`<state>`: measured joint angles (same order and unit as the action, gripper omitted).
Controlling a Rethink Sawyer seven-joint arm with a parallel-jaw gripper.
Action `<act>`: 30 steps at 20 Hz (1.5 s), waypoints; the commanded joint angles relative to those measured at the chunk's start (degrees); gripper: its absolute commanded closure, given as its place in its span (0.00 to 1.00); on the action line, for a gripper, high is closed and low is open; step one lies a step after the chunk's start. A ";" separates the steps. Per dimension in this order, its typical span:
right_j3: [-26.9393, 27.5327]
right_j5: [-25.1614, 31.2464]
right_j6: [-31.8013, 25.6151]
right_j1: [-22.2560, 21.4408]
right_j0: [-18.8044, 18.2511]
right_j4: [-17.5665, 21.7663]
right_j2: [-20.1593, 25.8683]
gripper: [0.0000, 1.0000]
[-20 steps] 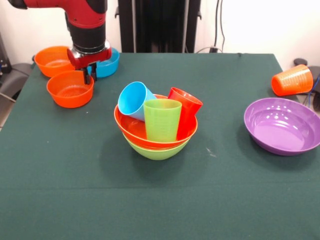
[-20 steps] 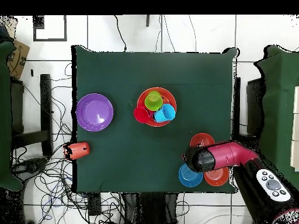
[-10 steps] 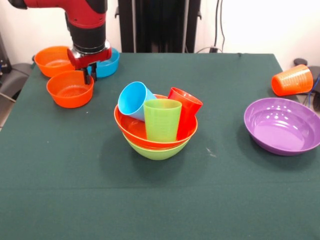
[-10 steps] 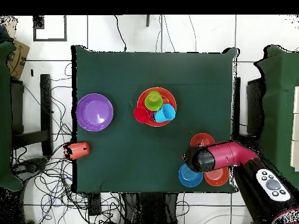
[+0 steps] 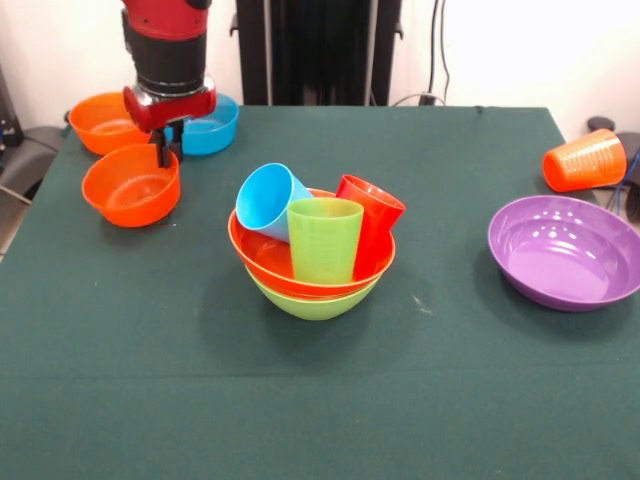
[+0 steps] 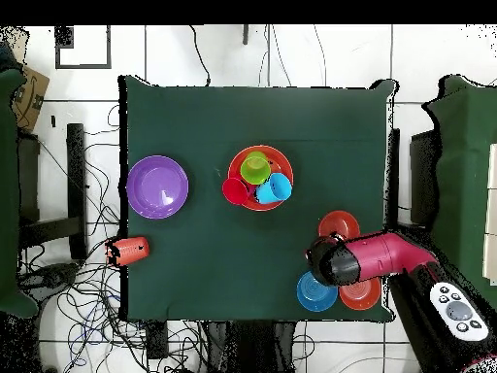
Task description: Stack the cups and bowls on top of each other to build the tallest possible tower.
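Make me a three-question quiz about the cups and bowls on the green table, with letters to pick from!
1. Where is the orange cup?
A. inside the purple bowl
B. on its side at the table's edge
C. in the pile

2. How many cups stand in the pile?
A. three
B. one
C. five

3. The gripper is
A. holding a small orange bowl by its rim
B. carrying a purple bowl
C. far from everything

Answers: 1 B, it lies tipped over by the edge. 2 A, blue, green, red. 3 A, fingers at the bowl's rim.

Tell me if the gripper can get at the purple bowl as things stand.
Probably yes: the purple bowl sits open and empty, nothing over it. But the gripper is shut on the small orange bowl across the table.
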<state>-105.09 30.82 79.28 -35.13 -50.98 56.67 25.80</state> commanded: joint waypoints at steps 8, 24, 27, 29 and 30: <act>-7.49 -6.96 0.69 -17.11 7.68 0.24 2.44 1.00; -8.57 3.47 -0.59 -27.22 14.06 -15.00 3.52 1.00; -8.77 5.46 -1.02 -28.70 15.18 -18.34 3.78 1.00; -9.31 6.00 -0.67 -29.86 15.96 -20.16 3.67 1.00; -9.08 6.39 0.05 -29.96 16.96 -20.46 3.18 1.00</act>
<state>-111.15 28.88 79.28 -62.37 -38.37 40.96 26.40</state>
